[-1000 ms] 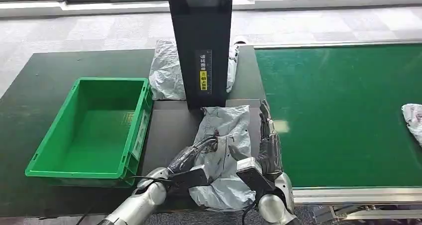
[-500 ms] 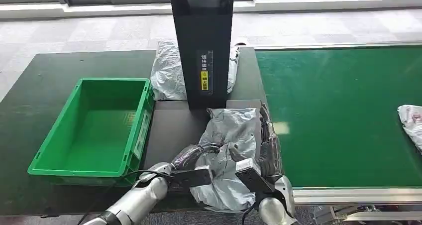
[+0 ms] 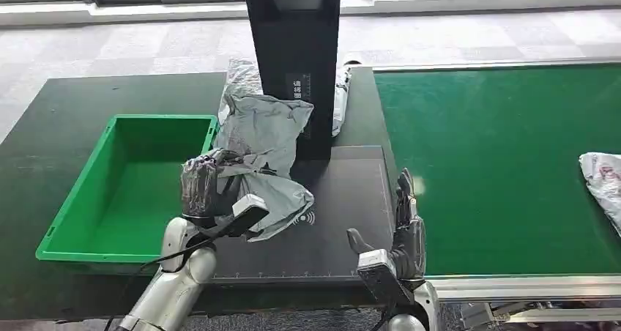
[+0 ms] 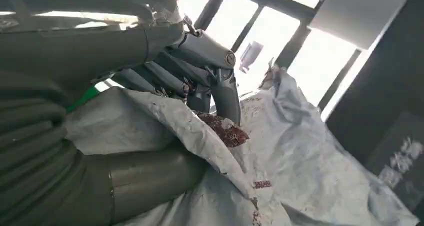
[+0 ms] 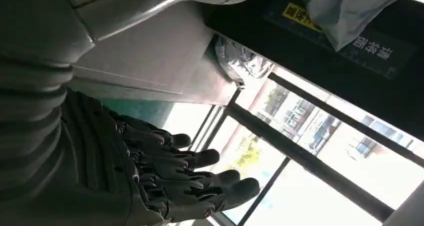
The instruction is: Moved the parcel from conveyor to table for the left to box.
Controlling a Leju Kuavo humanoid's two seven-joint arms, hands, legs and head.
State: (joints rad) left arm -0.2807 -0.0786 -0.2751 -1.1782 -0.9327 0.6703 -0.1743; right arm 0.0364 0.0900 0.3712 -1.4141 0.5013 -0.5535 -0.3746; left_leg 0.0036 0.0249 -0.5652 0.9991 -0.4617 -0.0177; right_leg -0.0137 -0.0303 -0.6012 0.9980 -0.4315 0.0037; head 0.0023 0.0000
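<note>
My left hand grips the grey poly-mailer parcel by its left side, near the middle. The parcel is off the table, beside the black post, just right of the green crate and partly over its far right corner. In the left wrist view my fingers bunch a fold of the film against my thumb. My right hand holds nothing, fingers straight and apart, at the seam between the dark mat and the green conveyor.

The bag looks soft and light: it sags and creases around my grip instead of keeping a shape. The film looks slick, so I judge a pinch on a loose fold could slip; gathering a thick bunch near the contents seems safer.
</note>
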